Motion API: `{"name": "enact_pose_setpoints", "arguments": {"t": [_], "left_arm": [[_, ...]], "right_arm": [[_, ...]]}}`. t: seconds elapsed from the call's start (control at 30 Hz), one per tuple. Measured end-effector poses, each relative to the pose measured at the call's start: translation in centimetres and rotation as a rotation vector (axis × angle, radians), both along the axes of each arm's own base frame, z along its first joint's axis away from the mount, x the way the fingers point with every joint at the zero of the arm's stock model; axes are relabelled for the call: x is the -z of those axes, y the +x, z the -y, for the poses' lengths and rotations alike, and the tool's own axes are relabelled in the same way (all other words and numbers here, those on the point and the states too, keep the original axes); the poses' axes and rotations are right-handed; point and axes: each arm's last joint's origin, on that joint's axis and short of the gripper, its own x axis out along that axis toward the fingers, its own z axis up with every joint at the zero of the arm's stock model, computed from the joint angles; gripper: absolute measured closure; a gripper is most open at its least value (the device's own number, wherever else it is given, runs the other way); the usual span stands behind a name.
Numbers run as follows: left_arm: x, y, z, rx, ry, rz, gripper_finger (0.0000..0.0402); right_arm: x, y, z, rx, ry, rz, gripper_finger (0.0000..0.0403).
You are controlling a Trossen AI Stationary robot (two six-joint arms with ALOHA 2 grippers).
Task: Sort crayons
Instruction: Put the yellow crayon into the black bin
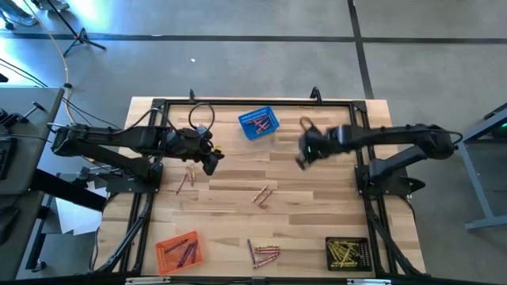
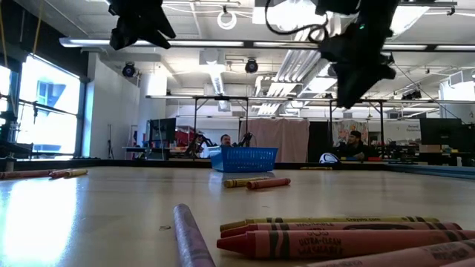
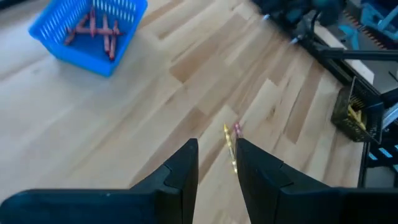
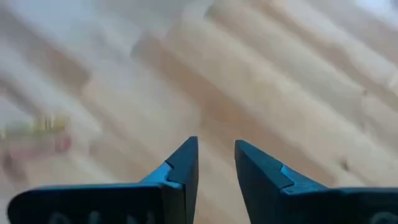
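From above, loose crayons (image 1: 264, 195) lie mid-table, well short of the blue basket (image 1: 259, 124). The left gripper (image 1: 209, 161) and right gripper (image 1: 303, 154) hover on either side of the basket. In each wrist view the fingers stand slightly apart, holding nothing. Crayons look light, stiff, prone to rolling; best pinched mid-length.

1. My left gripper (image 1: 211, 162) hangs above bare wood; three crayons (image 1: 186, 178) lie just beside it.
2. My right gripper (image 1: 303, 155) has open table below, and the blue basket (image 1: 259, 123) stands near.
3. A crayon pair (image 1: 263, 195) interrupts the centre; the near edge holds the orange basket (image 1: 179, 251), loose crayons (image 1: 264, 253) and the black basket (image 1: 347, 252).
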Motion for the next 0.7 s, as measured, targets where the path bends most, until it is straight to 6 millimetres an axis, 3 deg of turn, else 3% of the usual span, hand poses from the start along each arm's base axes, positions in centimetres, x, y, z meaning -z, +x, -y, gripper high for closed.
{"name": "enact_pose_setpoints", "arguments": {"t": [0.13, 0.33, 0.7], "left_arm": [[-0.4, -1.2, -0.6, 0.006, 0.038, -0.025, 0.0307], [-1.0, -2.7, -1.4, 0.007, 0.09, -0.041, 0.0307], [-1.4, -3.7, -3.4, 0.004, 0.212, -0.069, 0.0307]], "right_arm": [[-0.1, 0.8, 4.0, 0.09, 0.004, 0.116, 0.0314], [0.2, 1.3, 8.4, 0.259, -0.016, 0.233, 0.0312], [3.6, 2.8, 12.9, 0.246, 0.012, 0.227, 0.0271]]}}
